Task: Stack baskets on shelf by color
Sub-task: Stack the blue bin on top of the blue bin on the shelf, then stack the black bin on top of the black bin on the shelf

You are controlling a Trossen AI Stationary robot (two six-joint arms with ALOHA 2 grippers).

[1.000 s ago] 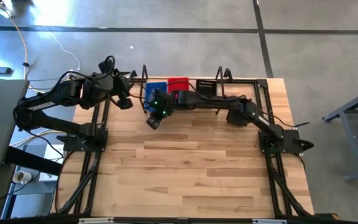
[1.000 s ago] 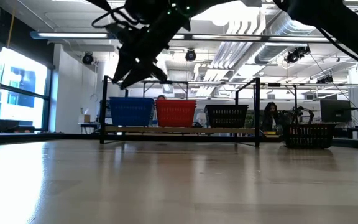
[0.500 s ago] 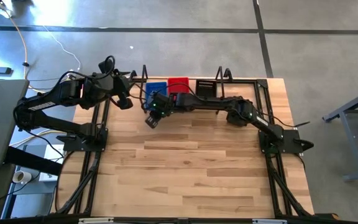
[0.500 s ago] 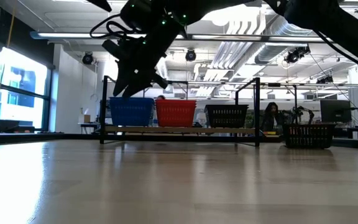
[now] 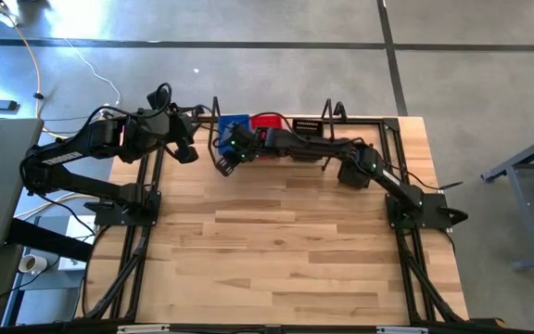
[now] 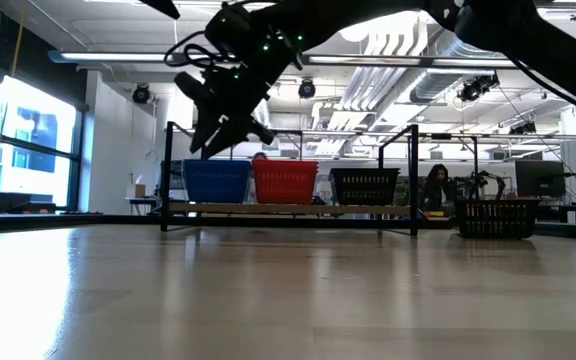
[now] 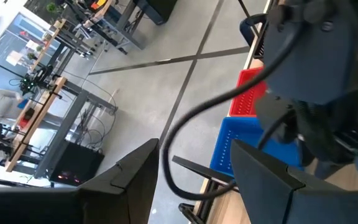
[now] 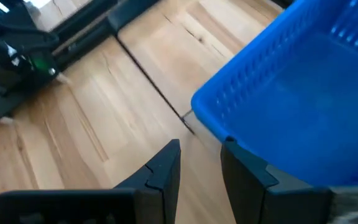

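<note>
The shelf (image 6: 288,209) stands along the table's far edge between black wire uprights. On its plank sit a blue basket (image 5: 235,123) (image 6: 217,181), a red one (image 5: 267,122) (image 6: 286,182) and a black one (image 5: 306,127) (image 6: 365,186), side by side. My right gripper (image 5: 222,163) (image 8: 199,165) reaches across from the right, open by a narrow gap, at the blue basket's near left corner (image 8: 225,138). My left gripper (image 5: 188,151) (image 7: 194,186) waits open beside the shelf's left upright, holding nothing. My right gripper holds nothing between its fingers. One fingertip (image 8: 238,158) stands right at the blue basket's rim corner (image 8: 216,127), coming slanting from above and the near side. Whether it touches the rim, I cannot tell. The basket rests on the shelf plank.
The black table frame (image 5: 378,139) runs round the shelf, and its rails cross the slatted wood. Another dark basket (image 6: 493,216) shows to the right of the shelf in the low view. The near half of the tabletop (image 5: 286,260) is bare wood.
My right gripper has moved toward the table's far edge and slightly left, from in front of the shelf to the blue basket's near corner. Its gap shows no change. My left arm has kept still.
</note>
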